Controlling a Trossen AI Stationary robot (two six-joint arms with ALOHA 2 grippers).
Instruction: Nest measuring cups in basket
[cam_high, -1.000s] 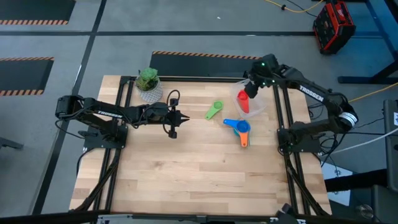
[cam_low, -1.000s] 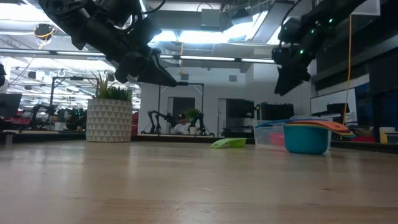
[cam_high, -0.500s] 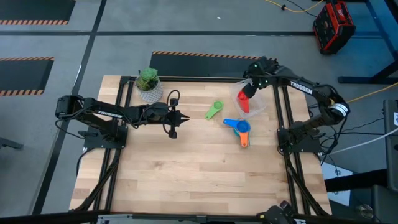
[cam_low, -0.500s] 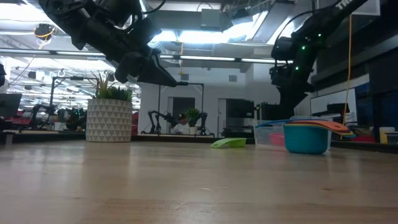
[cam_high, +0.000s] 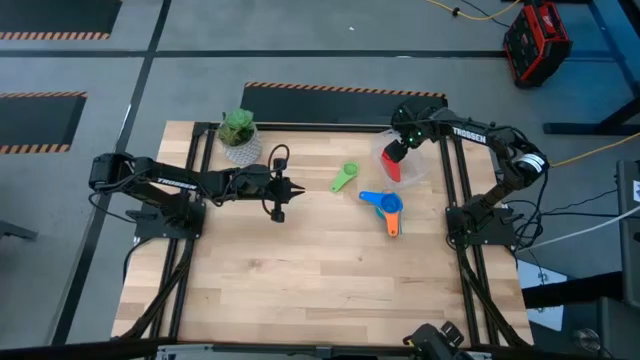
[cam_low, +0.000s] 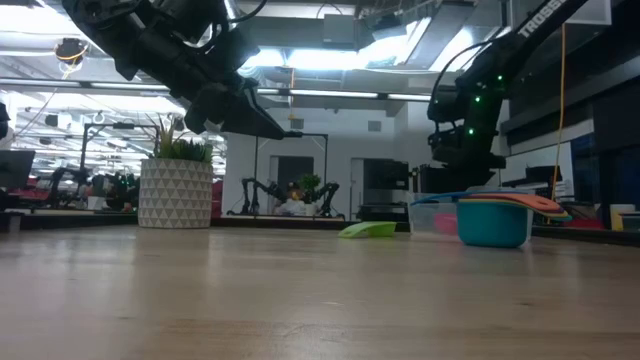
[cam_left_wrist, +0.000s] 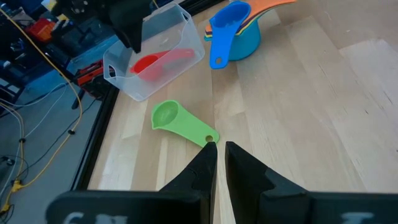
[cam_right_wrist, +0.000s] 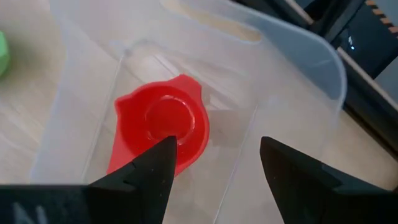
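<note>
Right wrist view: fingers (cam_right_wrist: 146, 177) spread and empty over the red cup (cam_right_wrist: 163, 132), lying inside the basket (cam_right_wrist: 298, 81). Lowered toward the tub over the last second, red cup delivered. Left gripper (cam_left_wrist: 217, 152) pinched shut, empty, near the green cup (cam_left_wrist: 180, 123). High view: green cup and stacked blue and orange cups (cam_high: 385, 207) outside the basket, awaiting nesting.

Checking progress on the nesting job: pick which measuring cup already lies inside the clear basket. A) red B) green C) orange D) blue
A: the red measuring cup lies inside the clear basket, under the open right gripper; the green measuring cup lies out on the table.
</note>
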